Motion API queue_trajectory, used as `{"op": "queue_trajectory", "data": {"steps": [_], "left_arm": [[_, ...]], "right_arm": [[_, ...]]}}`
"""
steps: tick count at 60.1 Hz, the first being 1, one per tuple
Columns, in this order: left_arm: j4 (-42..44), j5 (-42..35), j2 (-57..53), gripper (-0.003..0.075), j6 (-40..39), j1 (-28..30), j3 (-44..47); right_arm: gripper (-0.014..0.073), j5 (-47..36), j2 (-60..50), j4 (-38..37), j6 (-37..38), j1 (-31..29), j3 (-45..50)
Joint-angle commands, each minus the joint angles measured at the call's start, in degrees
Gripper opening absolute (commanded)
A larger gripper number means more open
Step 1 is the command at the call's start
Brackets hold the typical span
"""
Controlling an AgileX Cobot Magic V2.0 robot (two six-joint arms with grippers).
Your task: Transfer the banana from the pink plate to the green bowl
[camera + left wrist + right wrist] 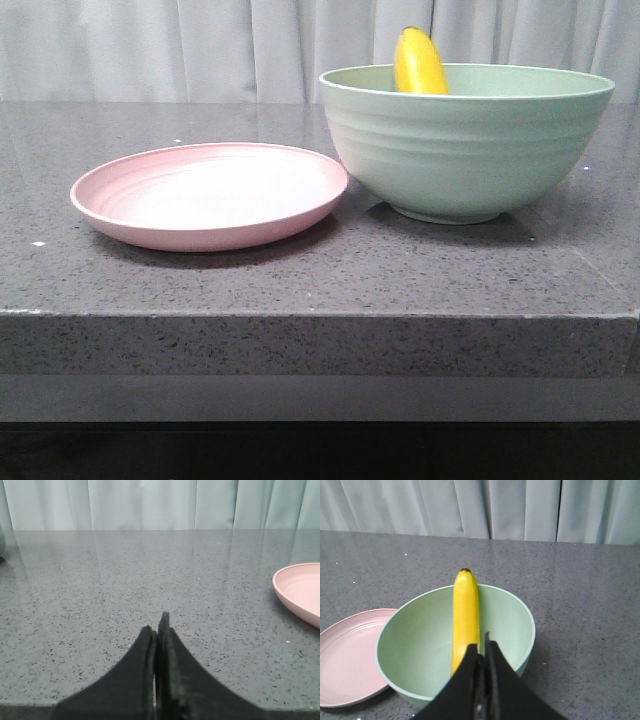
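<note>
The yellow banana (pixel 418 62) stands inside the green bowl (pixel 465 150), its tip poking above the far rim. In the right wrist view the banana (pixel 465 615) leans across the bowl (pixel 410 645) with its dark tip past the far rim. My right gripper (pixel 481 644) is shut and empty, its tips showing against the bowl's inside in the wrist view. The pink plate (pixel 210 195) lies empty to the left of the bowl and touches it. It also shows in the right wrist view (pixel 345 655). My left gripper (pixel 159 622) is shut and empty over bare counter, with the plate (pixel 300 592) off to its side. Neither gripper shows in the front view.
The plate and bowl rest on a dark speckled stone counter (pixel 300 270) whose front edge runs across the front view. A pale curtain (pixel 250 50) hangs behind it.
</note>
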Motion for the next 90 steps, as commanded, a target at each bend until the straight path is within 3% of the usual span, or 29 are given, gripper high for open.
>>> {"op": "queue_trajectory", "data": {"steps": [1,45,50,57,63,76,90], "left_arm": [[-0.58,-5.01,-1.10,-0.0020,0.03,0.18,0.20],[-0.58,-5.01,-1.10,-0.0020,0.03,0.18,0.20],[-0.58,-5.01,-1.10,-0.0020,0.03,0.18,0.20],[-0.58,-5.01,-1.10,-0.0020,0.03,0.18,0.20],[-0.58,-5.01,-1.10,-0.0020,0.03,0.18,0.20],[-0.58,-5.01,-1.10,-0.0020,0.03,0.18,0.20],[-0.58,-5.01,-1.10,-0.0020,0.03,0.18,0.20]], "right_arm": [[-0.0088,-3.86,-0.06,0.62,-0.58,-0.44,-1.50],[-0.0088,-4.56,-0.06,0.79,-0.58,-0.44,-1.22],[-0.0088,-6.87,-0.74,-2.14,0.29,-0.64,-0.04],[-0.0088,-12.84,-3.73,-15.88,9.08,-1.91,5.11],[-0.0088,-17.47,-8.37,-22.80,16.80,-3.96,11.50],[-0.0088,-19.85,-22.50,-22.10,18.59,-9.51,27.27],[-0.0088,-15.27,-36.84,-21.44,18.59,-9.73,39.17]]}}
